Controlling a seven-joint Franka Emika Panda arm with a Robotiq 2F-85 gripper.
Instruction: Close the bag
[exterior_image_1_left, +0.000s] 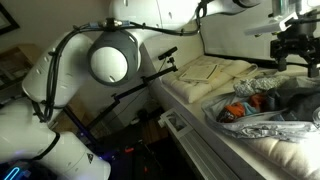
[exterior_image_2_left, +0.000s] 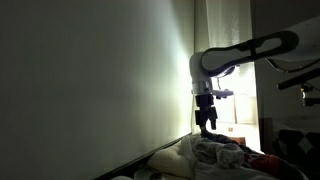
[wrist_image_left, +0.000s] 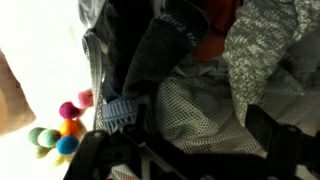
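The bag (exterior_image_1_left: 262, 108) is a crinkled grey-silver fabric sack lying open on the bed, with orange and red items (exterior_image_1_left: 243, 103) showing inside. In the dim exterior view it is the pale heap (exterior_image_2_left: 222, 156) under the arm. My gripper (exterior_image_1_left: 293, 48) hangs open right at the bag's contents, and it points straight down (exterior_image_2_left: 206, 122). In the wrist view I look into the bag's contents: white mesh fabric (wrist_image_left: 205, 110), a denim piece (wrist_image_left: 150, 55), grey knit (wrist_image_left: 270, 45) and an orange-red item (wrist_image_left: 212, 40). The open gripper (wrist_image_left: 190, 165) frames the mesh, with nothing between its fingers.
A folded cream cloth (exterior_image_1_left: 208, 70) lies on the bed behind the bag. Coloured pom-pom balls (wrist_image_left: 60, 130) sit at the left of the wrist view. The robot's white base and elbow (exterior_image_1_left: 110, 58) fill the near side. A wall (exterior_image_2_left: 90, 80) runs alongside the bed.
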